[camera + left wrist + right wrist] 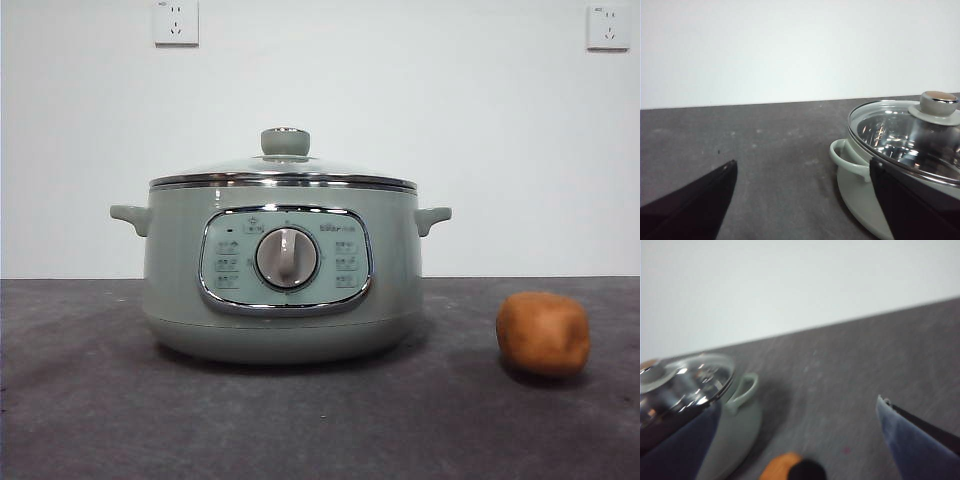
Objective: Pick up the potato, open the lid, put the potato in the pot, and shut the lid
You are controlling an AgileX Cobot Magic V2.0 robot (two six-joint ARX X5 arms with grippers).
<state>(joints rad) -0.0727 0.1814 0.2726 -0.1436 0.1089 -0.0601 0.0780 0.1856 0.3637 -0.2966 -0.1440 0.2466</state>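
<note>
On the dark grey bench, the pale sage-green electric pot stands with its chrome-framed control panel and silver dial facing the front camera. The glass lid sits closed on the pot's rim, its pale-green knob upright at the centre. The orange-brown potato lies on the bench to the right of the pot in the front view, apart from it and a little nearer the camera. Two wall sockets show high on the white wall behind.

No arm appears in the front view. The left gripper hangs beside the pot, its two black fingers spread wide with nothing between them but bare bench; one finger overlaps the pot's wall just below the lid's steel rim, near a side handle. The right gripper is above the bench on the pot's other side, its fingers also wide apart and holding nothing. In that blurred right wrist view the potato shows at the picture's edge, between the two fingers and not touching either, with the pot's other handle close by.
</note>
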